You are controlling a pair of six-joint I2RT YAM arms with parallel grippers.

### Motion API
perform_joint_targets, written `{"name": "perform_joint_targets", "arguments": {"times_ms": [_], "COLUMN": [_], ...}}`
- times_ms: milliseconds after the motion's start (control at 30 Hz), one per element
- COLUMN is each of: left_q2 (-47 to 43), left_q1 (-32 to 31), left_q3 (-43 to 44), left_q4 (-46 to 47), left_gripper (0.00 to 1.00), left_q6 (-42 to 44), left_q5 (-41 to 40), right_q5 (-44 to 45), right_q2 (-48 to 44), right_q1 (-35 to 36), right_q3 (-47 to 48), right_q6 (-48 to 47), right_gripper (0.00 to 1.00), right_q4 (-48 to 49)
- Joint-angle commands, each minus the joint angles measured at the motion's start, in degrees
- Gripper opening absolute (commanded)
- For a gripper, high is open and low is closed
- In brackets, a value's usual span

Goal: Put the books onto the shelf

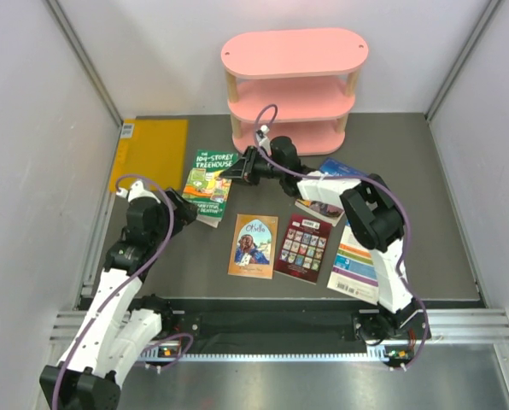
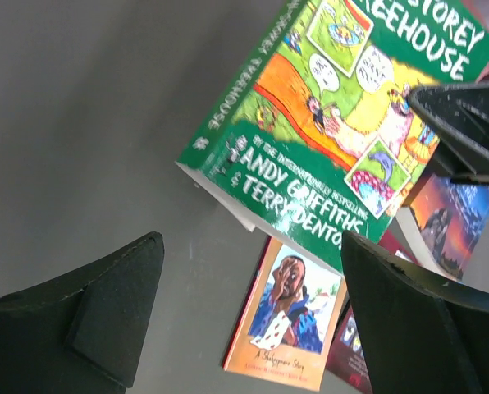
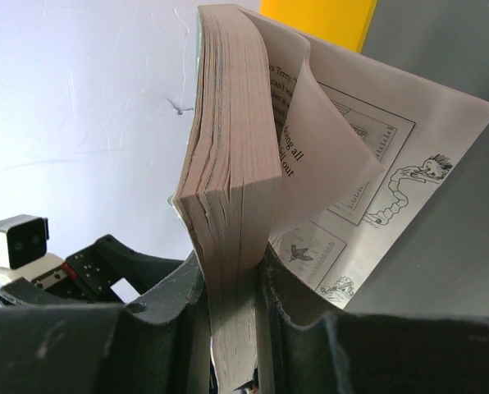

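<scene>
Treehouse book (image 1: 207, 181), long axis near-to-far

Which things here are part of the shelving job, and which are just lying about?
Job: green Treehouse book, orange book, dark red book, blue book, striped book, yellow book, pink shelf.
Lying about: nothing.
</scene>
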Motion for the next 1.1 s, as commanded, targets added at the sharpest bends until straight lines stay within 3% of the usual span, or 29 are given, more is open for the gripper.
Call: {"name": "perform_joint_targets", "arguments": {"times_ms": [0,167,300,567,900,1000,1033,1067], "left_q2": [0.2,1.9,1.0,0.2,5.3,7.6,8.2,8.5], "left_q1": [0.0,0.0,0.0,0.0,0.0,0.0,0.0,0.0], "left_q3": [-1.6,-4.3,-8.3,-15.2,-15.8,-15.9,-15.7,-15.5], "left_q4": [6.0,7.6,15.3,25.6,37.5,39.7,39.8,39.7], "left_gripper": [0.93,0.91,0.89,0.83,0.65,0.39,0.18,0.07], "left_q6": [-2.2,-6.8,-10.4,-14.9,-16.1,-16.1,-16.1,-16.0], "left_q5": [-3.4,-3.5,-0.3,1.3,4.6,6.6,7.2,7.7], "right_q5": [-2.6,-3.2,-3.9,-4.5,-4.9,-4.9,-5.0,-5.0], "right_q2": [-4.6,-5.3,-4.3,-4.0,-4.3,-4.5,-4.6,-4.7], "right_q1": [-1.2,-1.7,-1.9,-1.9,-1.6,-1.5,-1.5,-1.5], "right_q3": [-1.1,-3.6,-4.2,-4.3,-7.2,-7.9,-8.2,-8.3], "right_q6": [1.7,4.3,8.1,10.3,12.8,12.8,12.8,12.8], "right_gripper": [0.0,0.0,0.0,0.0,0.0,0.0,0.0,0.0], "right_q4": [9.0,13.2,18.7,20.8,24.6,24.6,24.6,24.6]}}
